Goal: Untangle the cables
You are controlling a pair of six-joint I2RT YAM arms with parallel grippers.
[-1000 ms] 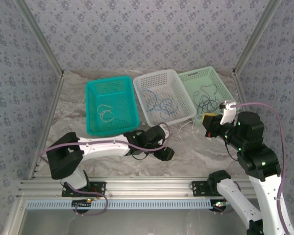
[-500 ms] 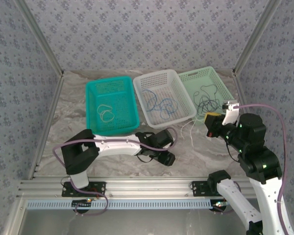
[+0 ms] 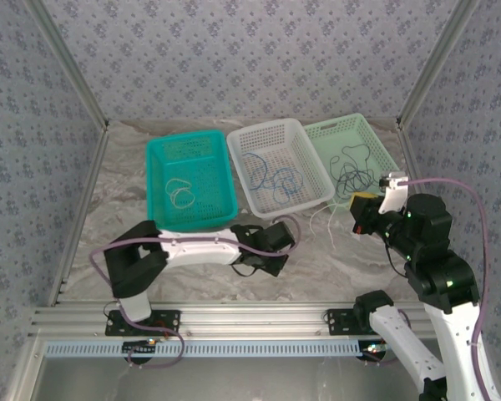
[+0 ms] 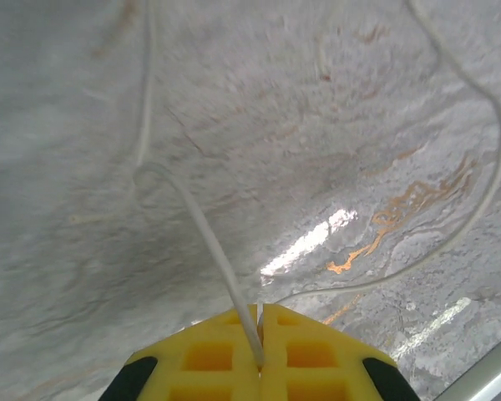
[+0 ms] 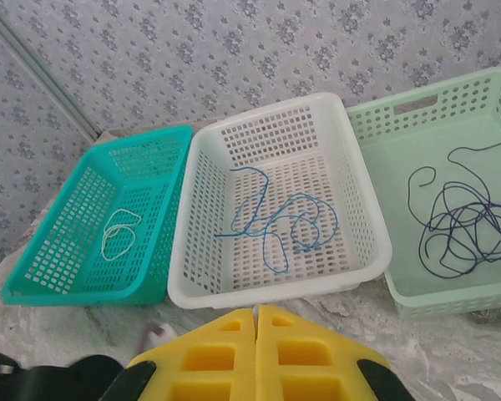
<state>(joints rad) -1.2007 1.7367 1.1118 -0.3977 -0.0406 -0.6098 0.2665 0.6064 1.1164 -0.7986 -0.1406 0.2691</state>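
Pinching a pale cable (image 4: 202,225) between its yellow pads, my left tool (image 4: 260,313) is clamped shut low over the marbled tabletop (image 4: 376,117). My right tool (image 5: 256,316) is closed on the pale cable, hanging in front of the baskets. I see the blue cable (image 5: 275,221) in the white basket (image 5: 267,290), the black cable (image 5: 468,221) in the green basket (image 5: 451,301), and a pale loop (image 5: 117,234) in the teal basket (image 5: 58,288).

Marbled table (image 3: 108,200); three baskets (image 3: 263,127); pale cable (image 4: 199,230)

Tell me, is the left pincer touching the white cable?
Touching. The left wrist view shows the white cable clamped in the shut left pincer.
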